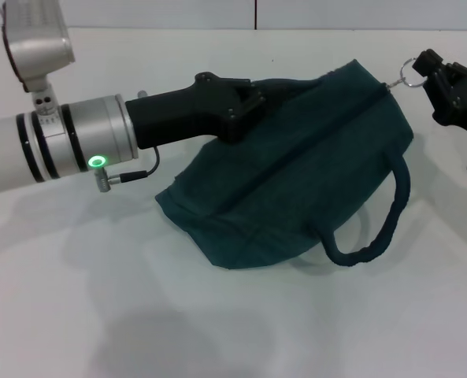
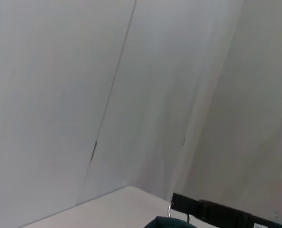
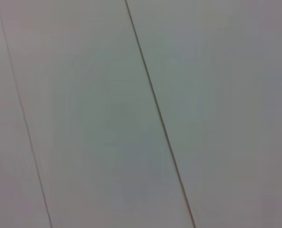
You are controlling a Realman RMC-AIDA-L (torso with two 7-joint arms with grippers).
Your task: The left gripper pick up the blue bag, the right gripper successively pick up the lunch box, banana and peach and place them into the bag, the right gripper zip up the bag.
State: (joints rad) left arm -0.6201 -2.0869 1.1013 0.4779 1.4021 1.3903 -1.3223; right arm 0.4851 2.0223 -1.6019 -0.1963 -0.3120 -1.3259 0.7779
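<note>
Risk sits at the zipper ring (image 1: 407, 73): my right gripper (image 1: 436, 77), at two o'clock, is clenched on it and could slip. My left gripper (image 1: 245, 110) clamps the bag (image 1: 296, 181) mid-desk (image 1: 99, 299); a loose fold would let the fabric slide.

Near half of the table (image 1: 138, 315) is left open. Far side is blocked by the blue bag (image 1: 296, 189), flanked by the left gripper (image 1: 245, 110) and right gripper (image 1: 434, 71).
</note>
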